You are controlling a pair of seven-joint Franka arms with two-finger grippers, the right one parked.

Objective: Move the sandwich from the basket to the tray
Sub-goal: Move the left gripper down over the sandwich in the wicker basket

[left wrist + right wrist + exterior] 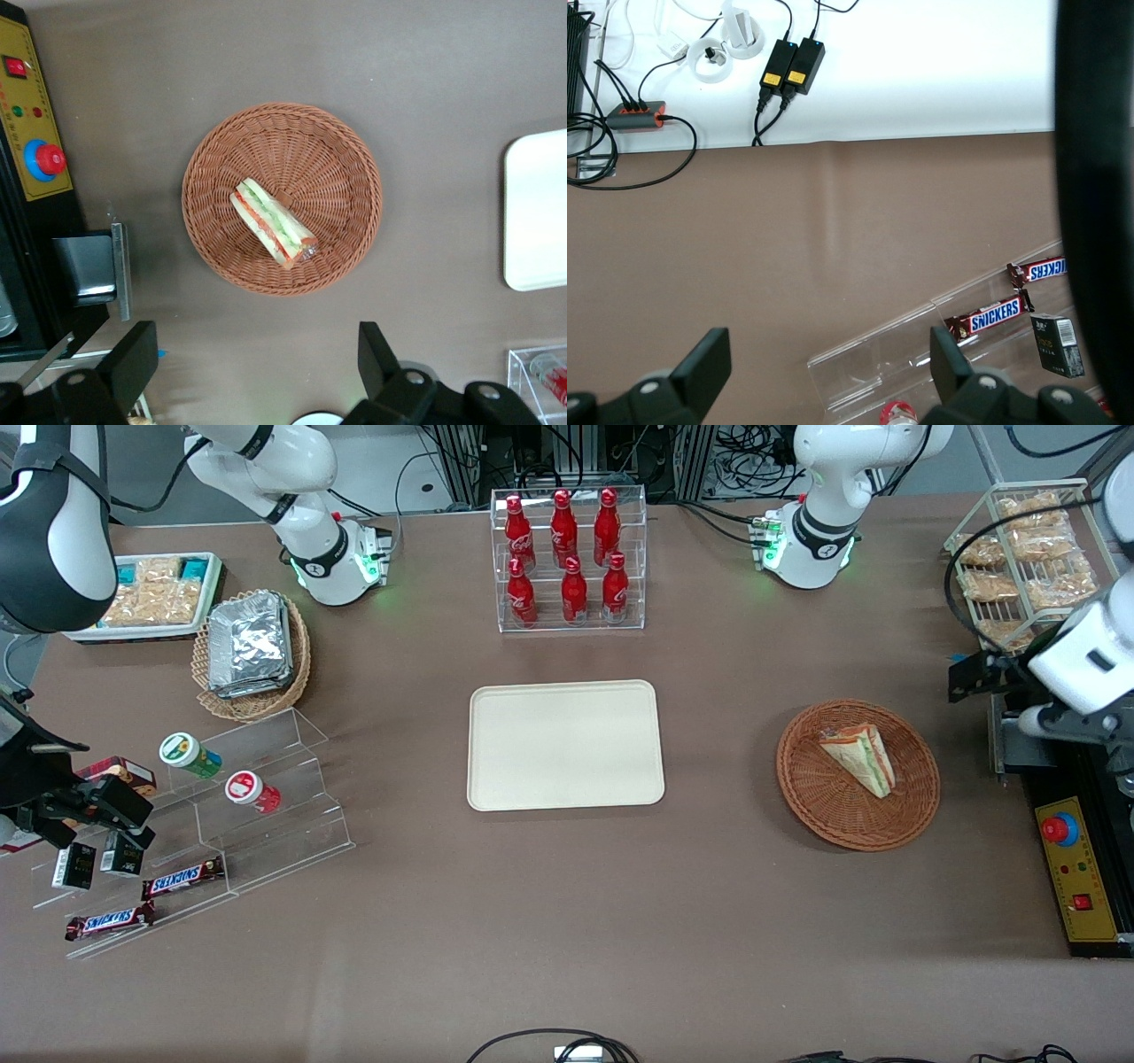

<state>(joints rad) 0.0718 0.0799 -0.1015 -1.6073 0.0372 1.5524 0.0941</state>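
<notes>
We find the gripper (252,372) high above the table, fingers spread wide and holding nothing, off the basket's (354,168) rim toward the working arm's end. The sandwich (273,223) lies in the basket, untouched. The tray (496,779) is bare. No step is complete: descent, grasp, carry and release all remain.

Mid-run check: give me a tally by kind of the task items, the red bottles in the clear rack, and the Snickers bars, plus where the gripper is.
Sandwich: 1, in the basket
Basket: 1
Tray: 1
Red bottles: 6
Snickers bars: 2
Total: 11
Gripper: jaws open, hovering high above the table beside the basket, holding nothing.
</notes>
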